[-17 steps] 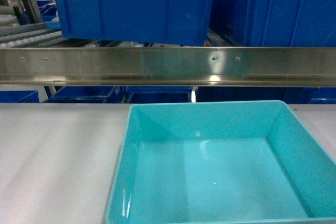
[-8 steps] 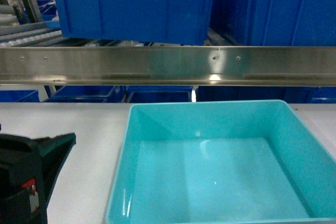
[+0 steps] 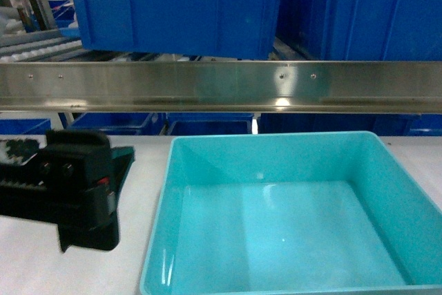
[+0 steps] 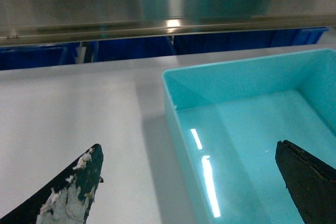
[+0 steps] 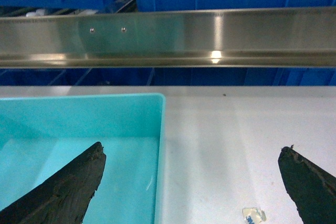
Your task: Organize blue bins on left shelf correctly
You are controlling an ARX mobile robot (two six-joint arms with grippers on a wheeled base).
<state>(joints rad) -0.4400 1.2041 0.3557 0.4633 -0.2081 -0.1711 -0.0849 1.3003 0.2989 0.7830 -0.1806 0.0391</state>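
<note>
While no label or writing can be read anywhere, the turquoise bin (image 3: 290,219) sits on the grey surface (image 3: 69,267), at 6 o'clock of the shelf rail (image 3: 221,86). Left tool (image 4: 189,182) and right tool (image 5: 191,182) gape wide, holding nothing, each still above the grey surface.

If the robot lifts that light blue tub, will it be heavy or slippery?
Probably light: the turquoise tub looks empty and thin-walled. Its glossy plastic shows reflections, so it may slip. The rolled rim should help the left gripper, whose fingers are still left of the tub.

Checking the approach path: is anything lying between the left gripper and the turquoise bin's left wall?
Nothing: in the head view only bare tabletop separates the left gripper from the turquoise bin.
</note>
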